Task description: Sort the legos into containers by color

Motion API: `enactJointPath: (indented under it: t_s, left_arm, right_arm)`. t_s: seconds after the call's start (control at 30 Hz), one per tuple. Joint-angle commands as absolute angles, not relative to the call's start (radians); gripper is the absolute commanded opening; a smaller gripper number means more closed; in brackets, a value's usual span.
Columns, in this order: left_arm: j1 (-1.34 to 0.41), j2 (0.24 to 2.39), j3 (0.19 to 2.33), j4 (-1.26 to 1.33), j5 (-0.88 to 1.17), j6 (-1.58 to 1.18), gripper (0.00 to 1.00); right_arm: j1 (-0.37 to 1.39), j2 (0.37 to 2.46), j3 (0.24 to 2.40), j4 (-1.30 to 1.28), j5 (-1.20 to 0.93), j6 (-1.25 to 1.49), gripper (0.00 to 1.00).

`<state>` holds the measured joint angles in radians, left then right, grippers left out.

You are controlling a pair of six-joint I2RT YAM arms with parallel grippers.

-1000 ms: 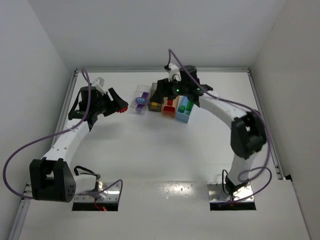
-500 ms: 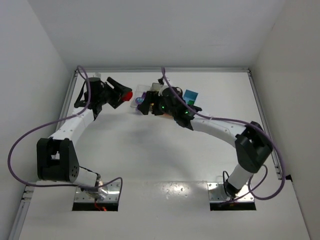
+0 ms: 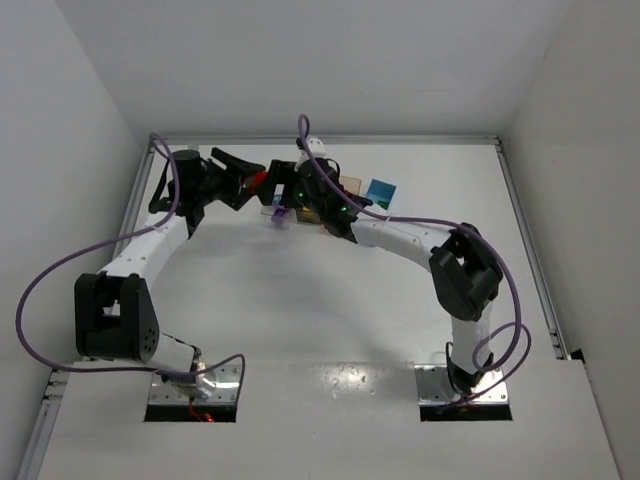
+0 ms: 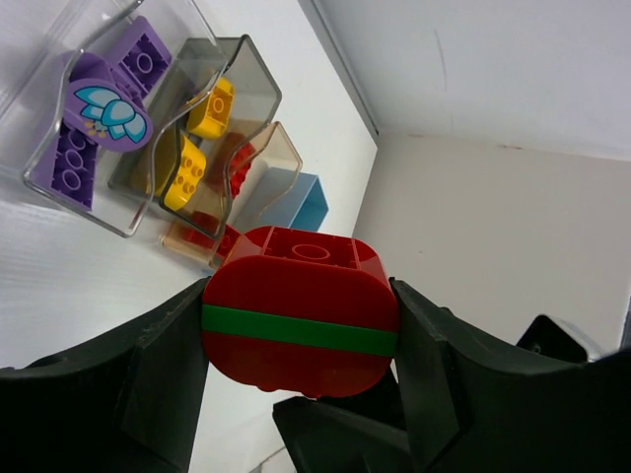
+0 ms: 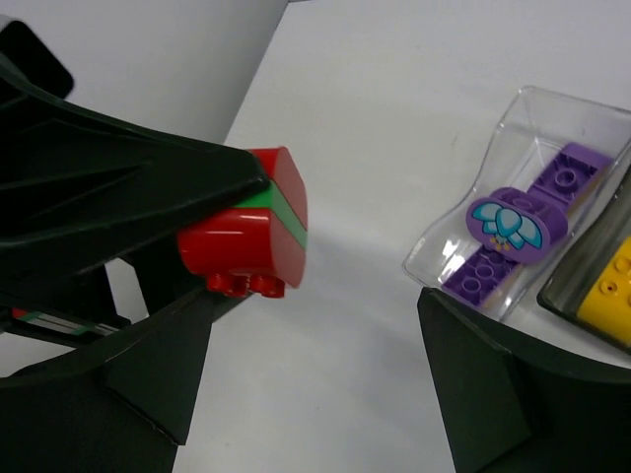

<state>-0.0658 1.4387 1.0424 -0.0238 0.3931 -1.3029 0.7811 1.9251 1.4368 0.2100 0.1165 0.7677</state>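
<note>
My left gripper (image 4: 301,320) is shut on a lego cluster (image 4: 299,307), two red round-sided bricks with a thin green plate between them. The top view shows this left gripper (image 3: 250,181) just left of the containers. My right gripper (image 5: 315,384) is open and faces the held cluster (image 5: 246,236), which hangs just ahead of its left finger (image 5: 138,394); nothing sits between its fingers. Behind stand the clear bin (image 4: 118,229) with purple legos (image 4: 108,110), the smoky bin (image 4: 261,87) with yellow legos (image 4: 187,168), the tan bin (image 4: 292,148) with red ones, and the light blue bin (image 4: 301,202).
The right arm (image 3: 400,235) reaches across the bins in the top view, hiding the smoky one; the tan bin (image 3: 350,184) and blue bin (image 3: 380,190) show beyond it. The back wall and a raised table edge (image 3: 330,139) run close behind the bins.
The left gripper carried the red and green cluster up and right toward the bins. The right gripper left its place over the bins and swung left to face the cluster.
</note>
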Motion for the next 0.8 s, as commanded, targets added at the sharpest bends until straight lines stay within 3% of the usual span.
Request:
enactJointPath:
  t_s: [0.0,0.37,0.77]
  left_arm:
    - [-0.072,1.443,1.063,0.046,0.426,-1.356,0.06]
    - [-0.072,1.453,1.063,0.080,0.446,-1.367,0.05]
    - [-0.072,1.434,1.022,0.080,0.446,-1.358,0.04]
  right_arm:
    - [0.788,1.951,1.497,0.307,0.104,0.746,0.85]
    - [0.798,2.002,1.551,0.327,0.135,0.716,0.82]
    - [0.798,2.023,1.571,0.350,0.146,0.689,0.43]
